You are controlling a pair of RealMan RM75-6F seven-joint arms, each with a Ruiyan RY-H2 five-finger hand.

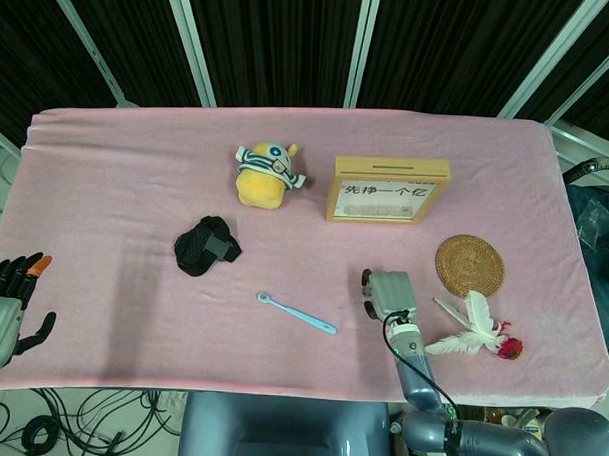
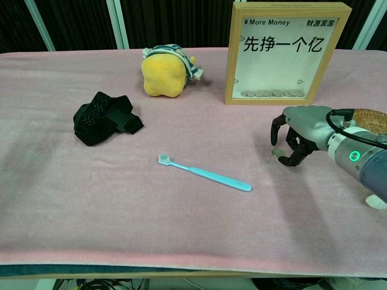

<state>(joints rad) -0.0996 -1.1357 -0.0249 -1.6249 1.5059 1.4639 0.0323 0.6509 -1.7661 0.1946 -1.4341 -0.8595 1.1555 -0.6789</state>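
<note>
In the head view, the right hand [image 1: 389, 294] hung palm-down over the pink cloth [image 1: 116, 181], just in front of the wooden coin-box frame [image 1: 388, 190] and roughly in line with the frame's middle. From above, the back of the hand hid whatever its fingers were doing. The blue toothbrush [image 1: 297, 313] lay well off to the frame's front left, its long axis slanting from upper left to lower right, with the handle end pointing toward that hand. The left hand [image 1: 4, 300] was far from the frame, off the cloth's near left corner, fingers spread and holding nothing. A woven coaster [image 1: 469, 265] and a white feather toy [image 1: 473, 327] lay to the frame's front right; a yellow plush toy [image 1: 265, 174] and a black strap [image 1: 206, 246] lay to its left. In the chest view, the right hand [image 2: 296, 139] stood directly before the frame [image 2: 289, 53], fingers curled down, their tips pinching a small coin [image 2: 277, 153] at the cloth. The coin sat straight in front of the frame, and the right hand was by far the nearer one.
</note>
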